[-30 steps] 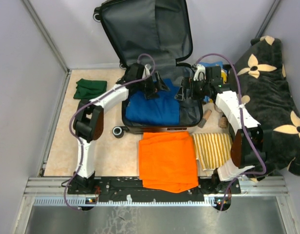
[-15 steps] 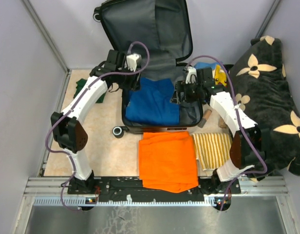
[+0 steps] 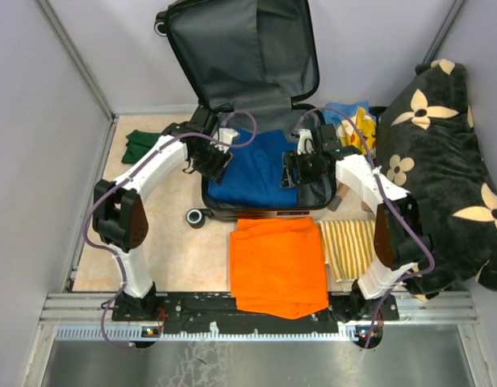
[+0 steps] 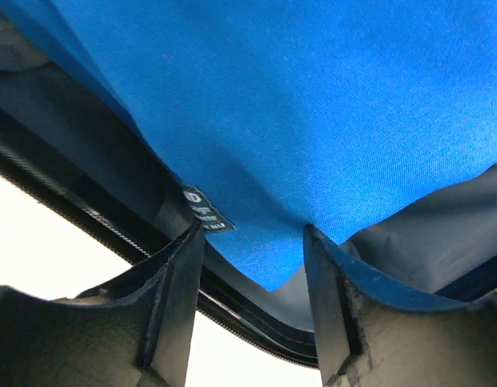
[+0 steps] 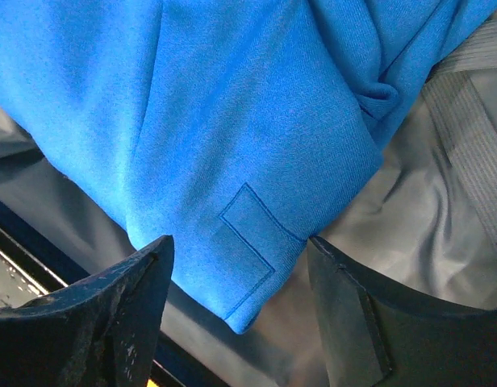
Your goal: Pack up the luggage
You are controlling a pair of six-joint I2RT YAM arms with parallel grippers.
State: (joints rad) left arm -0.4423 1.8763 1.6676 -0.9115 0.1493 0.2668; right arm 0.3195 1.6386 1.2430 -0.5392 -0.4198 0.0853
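Nearest the bases, orange cloth (image 3: 278,266) and striped cloth (image 3: 351,246) lie folded on the table (image 3: 172,242), not packed; the orange one touches the near wall of the luggage (image 3: 240,56). Luggage sits mid-table, open, base flat, lid propped up toward the back wall, blue shirt (image 3: 252,173) in the base. Left fingers (image 4: 174,314) are spread over the shirt's left corner with nothing pinched; that corner ends just inside the zip rim. Right fingers (image 5: 135,322) are wide too, straddling a folded hem, with grey lining (image 5: 410,210) and a strap (image 5: 466,129) right beside it. Risks as I read it: 1) closing here grabs lining or strap along with the shirt, and a lift then drags the case, which lies flat on its shell and looks light, so it may slide or tip. 2) uneven pulls bunch the shirt and eat room for the orange and striped pieces. 3) any corner left on the rim jams the zip later. 4) cables (image 3: 247,121) loop close to the lid; a snag could drop it on the wrists. Farther out, green cloth (image 3: 146,145) on the left and a yellow-blue item (image 3: 355,122) on the right lie beside the case; reaching across the open base for them risks an arm clash.
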